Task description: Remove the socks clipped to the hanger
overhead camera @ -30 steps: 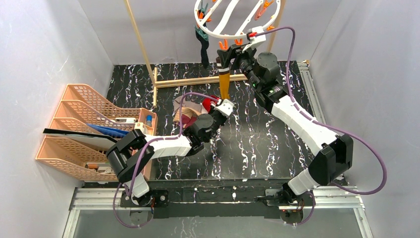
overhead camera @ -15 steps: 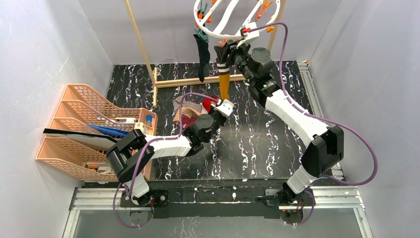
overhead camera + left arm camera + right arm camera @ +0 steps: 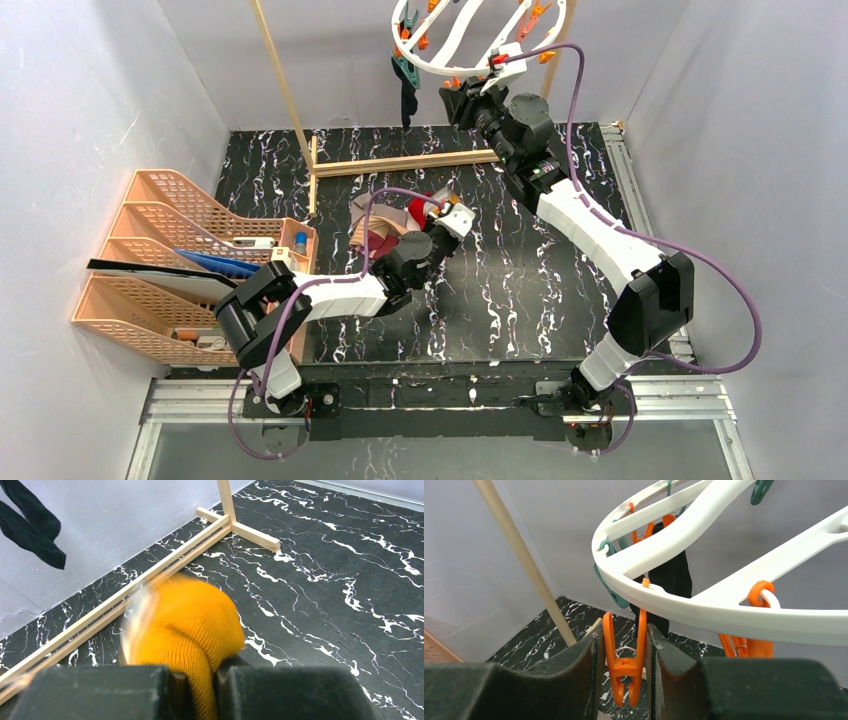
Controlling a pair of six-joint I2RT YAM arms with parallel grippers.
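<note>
My right gripper (image 3: pixel 624 632) squeezes an orange clothespin (image 3: pixel 626 667) on the hanger (image 3: pixel 724 615); my left gripper (image 3: pixel 195 672) clamps a yellow sock (image 3: pixel 190 620).

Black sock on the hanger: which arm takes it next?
Left. Right pincer, on an orange clothespin, is at the hanger by the black sock; left pincer low, shut on mustard sock.

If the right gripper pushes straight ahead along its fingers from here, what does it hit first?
The orange clothespin hanging from the hanger: it sits right between the right gripper's fingers. Behind it, roughly in the same line, hangs a black sock; how far back is unclear.
</note>
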